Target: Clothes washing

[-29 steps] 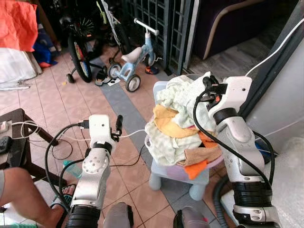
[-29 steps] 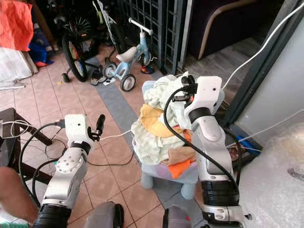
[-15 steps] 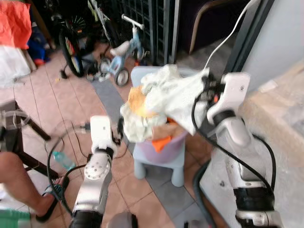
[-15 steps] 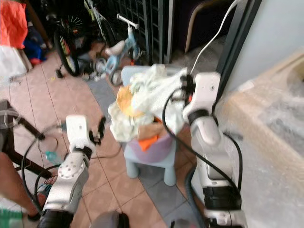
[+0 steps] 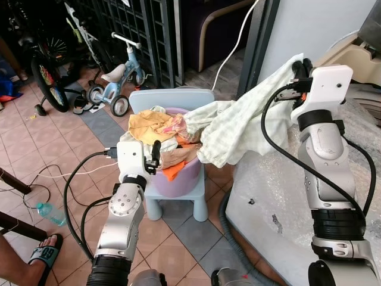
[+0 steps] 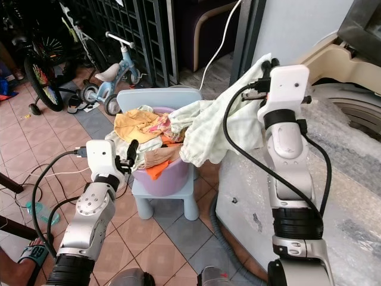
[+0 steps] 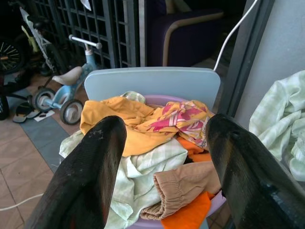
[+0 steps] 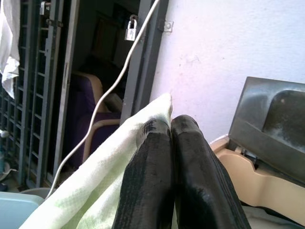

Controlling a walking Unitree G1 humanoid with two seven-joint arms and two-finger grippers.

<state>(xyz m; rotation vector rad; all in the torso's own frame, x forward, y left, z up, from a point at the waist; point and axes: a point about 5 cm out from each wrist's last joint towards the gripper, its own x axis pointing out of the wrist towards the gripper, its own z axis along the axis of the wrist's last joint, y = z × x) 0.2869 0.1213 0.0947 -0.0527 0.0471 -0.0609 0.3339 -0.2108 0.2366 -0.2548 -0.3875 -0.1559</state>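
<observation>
Green checked cloth (image 5: pixel 238 128) stretched diagonally, from near basket (image 5: pixel 178 179) up to right end effector (image 5: pixel 299 68).

Bright, even daylight; sharp frames, dim gated background, wrist-view fingers softly blurred

Green checked cloth (image 5: pixel 238 128) now lifted off pile (image 5: pixel 161 134)

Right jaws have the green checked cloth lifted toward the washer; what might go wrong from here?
The checked cloth still trails into the purple basin, so lifting may drag other clothes out. The right gripper pinches just a corner, which may slip. The hanging cloth could also snag on the washer's edge.
</observation>
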